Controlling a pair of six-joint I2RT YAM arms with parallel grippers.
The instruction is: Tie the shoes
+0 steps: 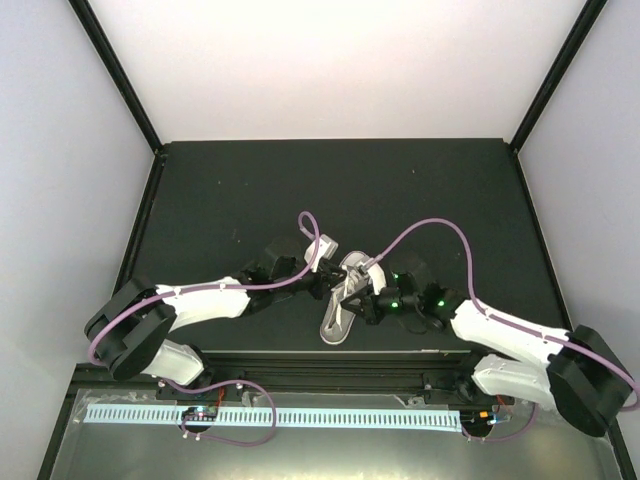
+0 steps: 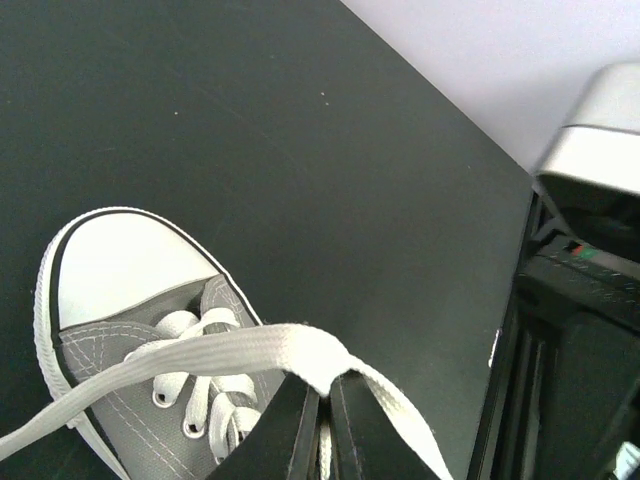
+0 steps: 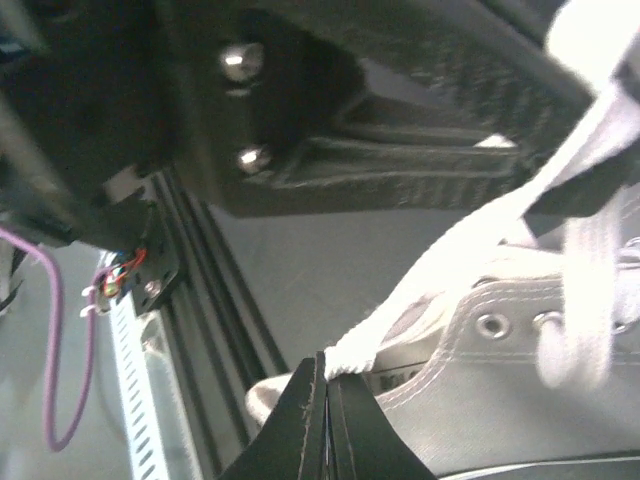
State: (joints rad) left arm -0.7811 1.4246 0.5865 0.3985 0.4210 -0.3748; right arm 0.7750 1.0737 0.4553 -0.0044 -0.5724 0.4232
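The grey canvas sneaker (image 1: 340, 305) with white sole and toe cap lies at the table's near middle, between both arms. My left gripper (image 1: 322, 283) is just left of it, shut on a white lace (image 2: 250, 348) that folds over the fingertips (image 2: 300, 415) above the shoe's toe cap (image 2: 115, 265). My right gripper (image 1: 368, 300) is just right of the shoe, shut on the other white lace (image 3: 440, 262), which runs taut from the fingertips (image 3: 310, 410) up past the grey upper and its eyelets (image 3: 490, 324).
The black table (image 1: 340, 190) ends at a raised metal rail (image 1: 330, 355) just in front of the shoe. White walls enclose the back and sides. Purple cables (image 1: 430, 228) loop over both arms. The left arm's body (image 3: 400, 110) fills the top of the right wrist view.
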